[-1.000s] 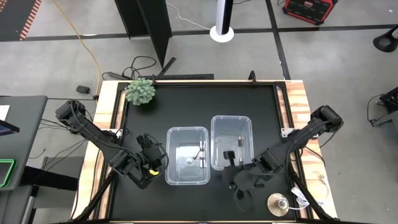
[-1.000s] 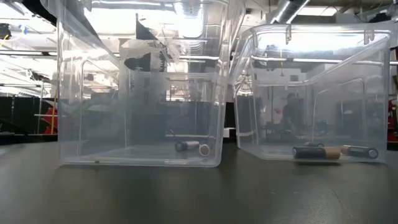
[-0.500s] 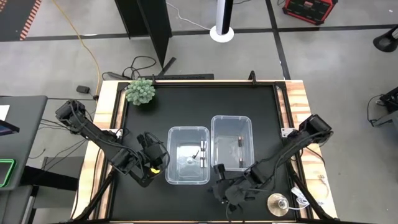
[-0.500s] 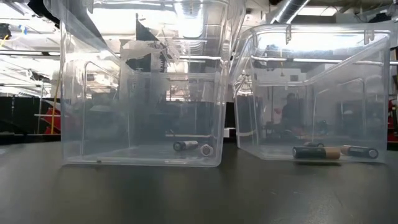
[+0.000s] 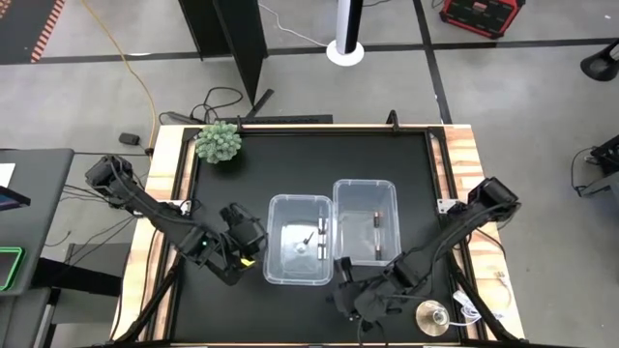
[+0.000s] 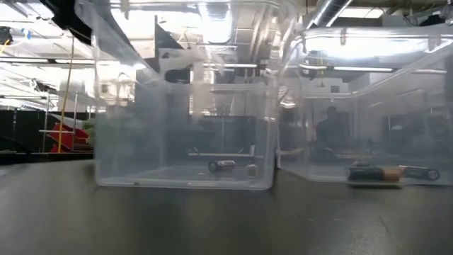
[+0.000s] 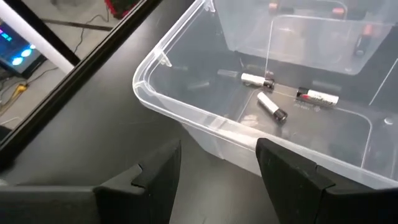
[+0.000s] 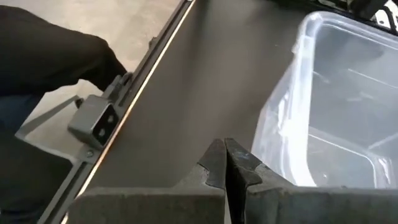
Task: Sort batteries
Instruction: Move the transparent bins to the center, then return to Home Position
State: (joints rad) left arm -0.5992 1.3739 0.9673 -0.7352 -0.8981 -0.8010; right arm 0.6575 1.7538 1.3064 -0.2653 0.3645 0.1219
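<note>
Clear plastic left bin (image 5: 287,271) holding three whitish-silver cylinder batteries (image 7: 272,106), left gripper (image 7: 217,171) waiting spread beside it, right gripper (image 8: 225,163) closed, seemingly empty, hovering nearby.

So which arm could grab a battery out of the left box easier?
Probably the left. Its open pincer sits right by the left bin, facing the whitish batteries inside. The right pincer is shut, at the bins' front edge.

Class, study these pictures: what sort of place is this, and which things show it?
Probably a robotics lab or workshop: a bare grey concrete floor with trailing cables, a wood-edged black worktable holding clear plastic bins, and overhead strip lighting.
</note>
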